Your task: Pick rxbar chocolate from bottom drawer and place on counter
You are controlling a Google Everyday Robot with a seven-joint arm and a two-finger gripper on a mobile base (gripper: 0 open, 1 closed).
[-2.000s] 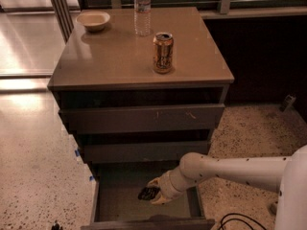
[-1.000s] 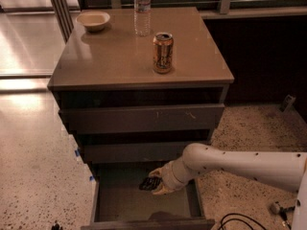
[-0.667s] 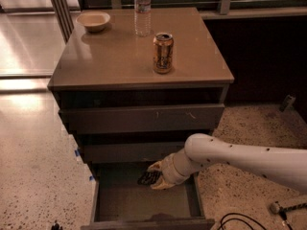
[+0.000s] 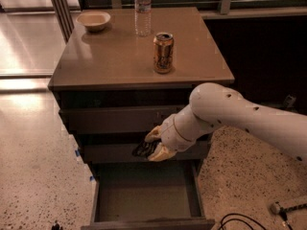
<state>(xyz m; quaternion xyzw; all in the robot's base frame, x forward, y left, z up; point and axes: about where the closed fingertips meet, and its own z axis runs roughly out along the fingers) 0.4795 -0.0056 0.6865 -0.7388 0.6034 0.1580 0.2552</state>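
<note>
My gripper (image 4: 152,143) hangs in front of the middle drawer front, well above the open bottom drawer (image 4: 144,195). Its pale fingers (image 4: 161,153) are shut on the rxbar chocolate (image 4: 143,149), a small dark bar that sticks out to the left of them. The bottom drawer is pulled out and its grey floor shows nothing lying on it. The counter (image 4: 115,56) lies above and behind the gripper, smooth and grey-tan. My white arm comes in from the right edge of the camera view.
On the counter stand an orange drink can (image 4: 163,52) near the front right, a clear water bottle (image 4: 143,9) at the back and a pale bowl (image 4: 93,20) at the back left. Speckled floor surrounds the cabinet; cables lie at bottom right.
The gripper has risen out of the bottom drawer with the dark bar held in it, from just above the drawer floor to the height of the middle drawer front. The arm swung up with it.
</note>
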